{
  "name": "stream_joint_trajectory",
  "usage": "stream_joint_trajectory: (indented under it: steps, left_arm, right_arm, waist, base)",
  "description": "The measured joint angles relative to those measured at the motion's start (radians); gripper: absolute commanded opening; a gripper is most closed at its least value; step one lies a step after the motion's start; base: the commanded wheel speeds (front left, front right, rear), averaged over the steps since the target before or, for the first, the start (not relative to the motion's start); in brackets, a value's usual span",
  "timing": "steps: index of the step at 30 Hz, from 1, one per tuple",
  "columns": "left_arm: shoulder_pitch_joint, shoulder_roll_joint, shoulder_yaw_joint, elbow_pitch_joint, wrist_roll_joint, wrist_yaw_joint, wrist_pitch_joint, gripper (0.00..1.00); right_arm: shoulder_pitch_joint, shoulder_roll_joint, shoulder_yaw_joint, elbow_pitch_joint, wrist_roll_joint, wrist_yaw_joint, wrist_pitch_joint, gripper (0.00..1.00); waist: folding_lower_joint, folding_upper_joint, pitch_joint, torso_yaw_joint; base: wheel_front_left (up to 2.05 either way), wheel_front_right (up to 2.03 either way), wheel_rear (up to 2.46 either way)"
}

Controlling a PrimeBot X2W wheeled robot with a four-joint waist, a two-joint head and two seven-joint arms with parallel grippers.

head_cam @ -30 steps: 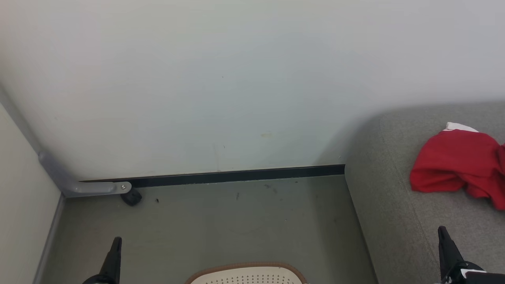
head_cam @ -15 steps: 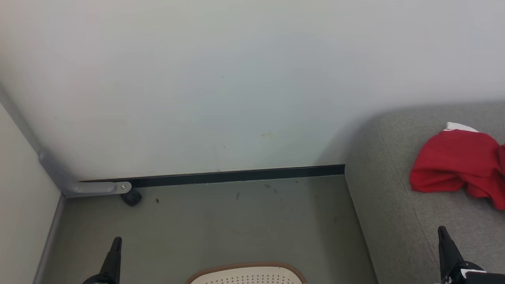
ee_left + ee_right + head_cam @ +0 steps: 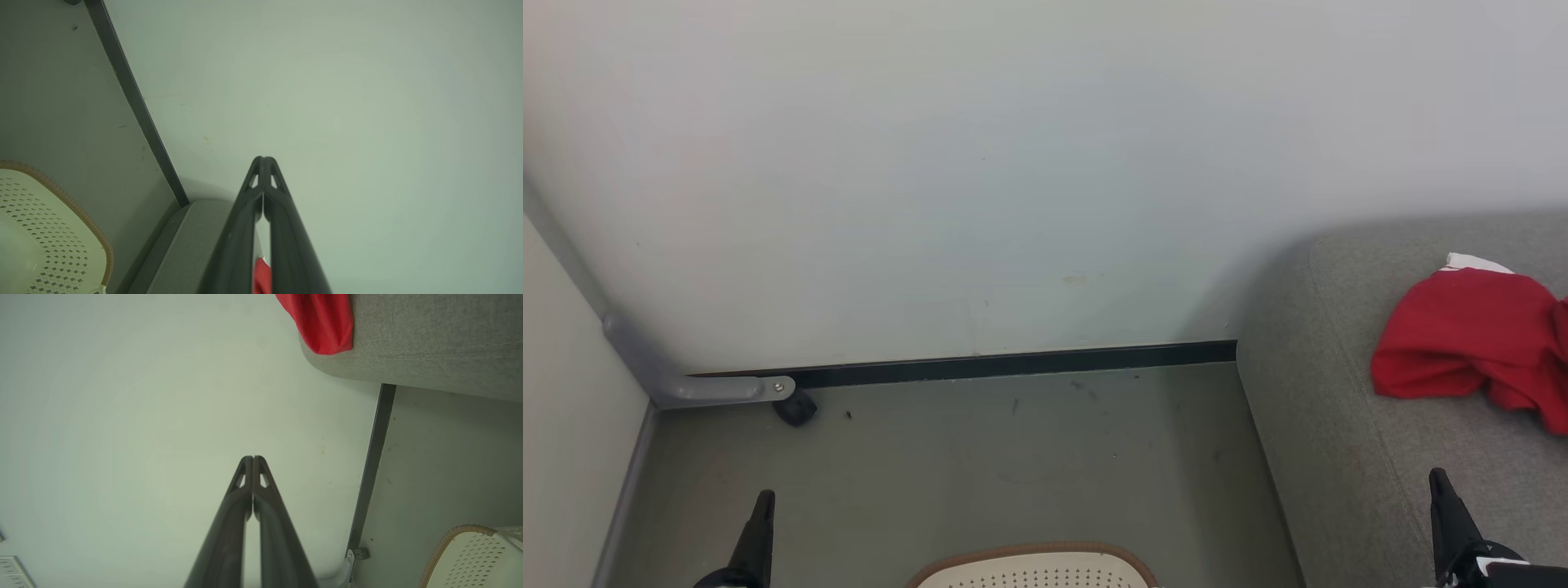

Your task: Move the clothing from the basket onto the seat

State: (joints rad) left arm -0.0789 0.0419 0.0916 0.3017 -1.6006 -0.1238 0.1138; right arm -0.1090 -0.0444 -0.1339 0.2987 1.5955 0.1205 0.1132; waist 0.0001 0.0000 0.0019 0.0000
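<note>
So the red clothing [image 3: 1462, 343] is lying bunched up on the grey seat [image 3: 1331, 457], off to the right of the basket [image 3: 1033, 569] and well apart from it. Looks to me like that part of the job is done. Only the basket's far rim and a slice of its inside show. That slice looks bare, but I can't tell if anything else is in there.

Both claws are clenched tight and carrying nothing. The left claw [image 3: 765, 500] is to the left of the basket, and the right claw [image 3: 1438, 478] is further out to its right, over the seat.

Room-wise, there's bare floor [image 3: 1013, 457] beyond the basket up to the wall [image 3: 1013, 163]. The seat's edge is to the basket's right and a side wall [image 3: 572, 425] is to its left. Kind of a tight corner, I'd say.
</note>
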Motion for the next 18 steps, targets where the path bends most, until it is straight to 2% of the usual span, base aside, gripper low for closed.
stream_joint_trajectory:
  steps: [18]
  left_arm:
    - [0.0,0.0,0.0,-0.001,0.0,0.0,0.0,0.0]
  right_arm:
    - [0.0,0.0,0.0,0.0,0.0,0.0,0.0,0.0]
  waist:
    - [0.0,0.0,0.0,0.0]
  base:
    - [0.0,0.0,0.0]
